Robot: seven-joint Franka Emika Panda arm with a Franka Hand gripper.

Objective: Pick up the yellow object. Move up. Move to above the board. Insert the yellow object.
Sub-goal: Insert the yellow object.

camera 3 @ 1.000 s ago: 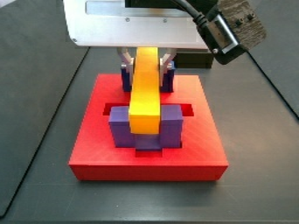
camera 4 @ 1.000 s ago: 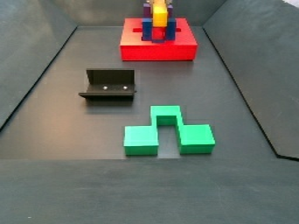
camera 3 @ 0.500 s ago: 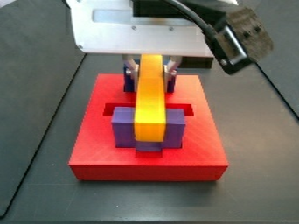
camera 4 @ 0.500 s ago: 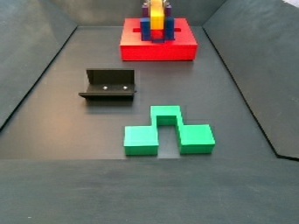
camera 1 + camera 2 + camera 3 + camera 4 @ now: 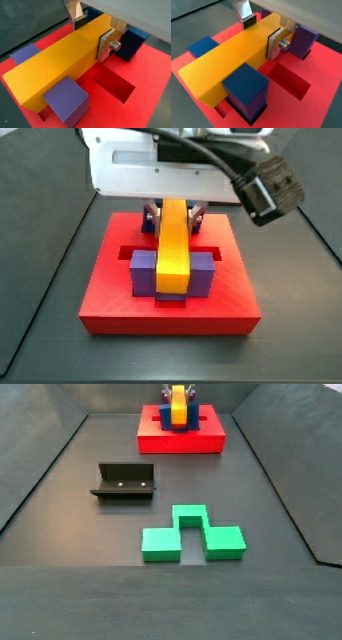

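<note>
Gripper (image 5: pixel 92 31) over the board (image 5: pixel 227 308), fingers (image 5: pixel 107 44) clamped on the bar (image 5: pixel 171 248) at its middle. The bar lies between the purple posts (image 5: pixel 201 276), running 12 to 6 in a side view, likely aligned with the slot for seating. Fixture (image 5: pixel 124 482) and green block (image 5: pixel 191 536) sit well apart.

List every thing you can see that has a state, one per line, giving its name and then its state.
Long yellow-orange rectangular bar: held in the tool, lying between the upright posts.
Tool: over the board, shut on the bar.
Large flat red board: flat on the floor, one recess open beside the bar.
Green notched block: lying loose on the floor, untouched.
Dark L-shaped fixture: standing on the floor, holding nothing.
</note>
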